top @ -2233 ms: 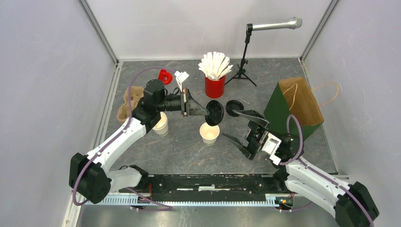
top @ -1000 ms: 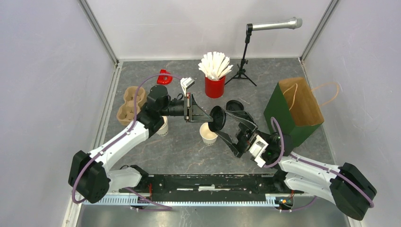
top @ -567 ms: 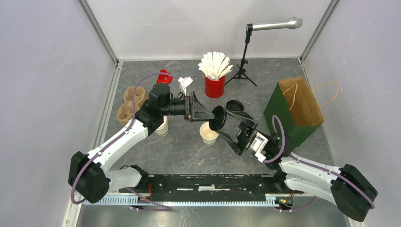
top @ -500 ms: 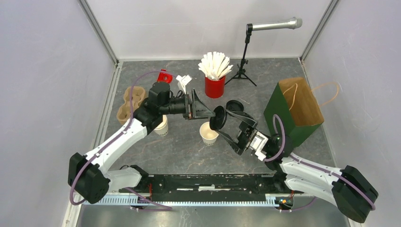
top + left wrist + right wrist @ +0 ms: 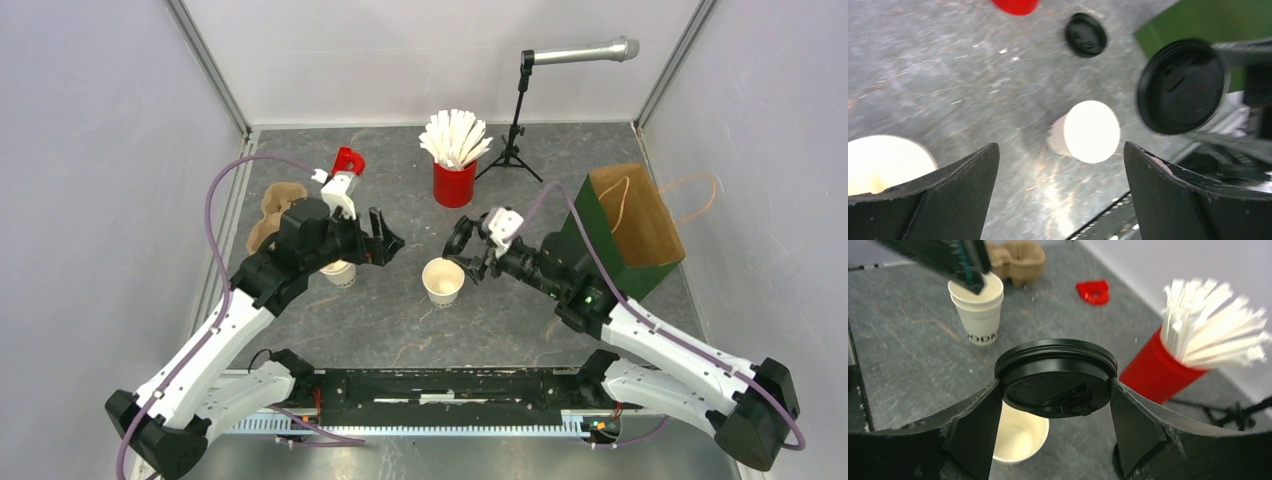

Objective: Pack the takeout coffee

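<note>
Two white paper cups stand open on the table: one in the middle [image 5: 443, 281] and one [image 5: 339, 272] partly under my left arm. My right gripper [image 5: 468, 246] is shut on a black lid [image 5: 460, 238] by its rim, just above and beyond the middle cup. In the right wrist view that lid [image 5: 1055, 376] sits between the fingers, with the cup [image 5: 1018, 437] below it. My left gripper [image 5: 388, 238] is open and holds nothing, left of the middle cup [image 5: 1090, 131]. A second black lid [image 5: 1085, 34] lies on the table beyond.
A red cup of white sticks [image 5: 454, 183] stands at the back. A green paper bag [image 5: 620, 235] stands open at the right. The brown cup carrier [image 5: 272, 215] lies at the left, a red piece [image 5: 348, 160] behind it. A microphone stand [image 5: 515, 125] is at the back.
My left gripper opened, let go of the lid and drew back to the left. My right gripper took the lid and holds it tilted near the middle cup.
</note>
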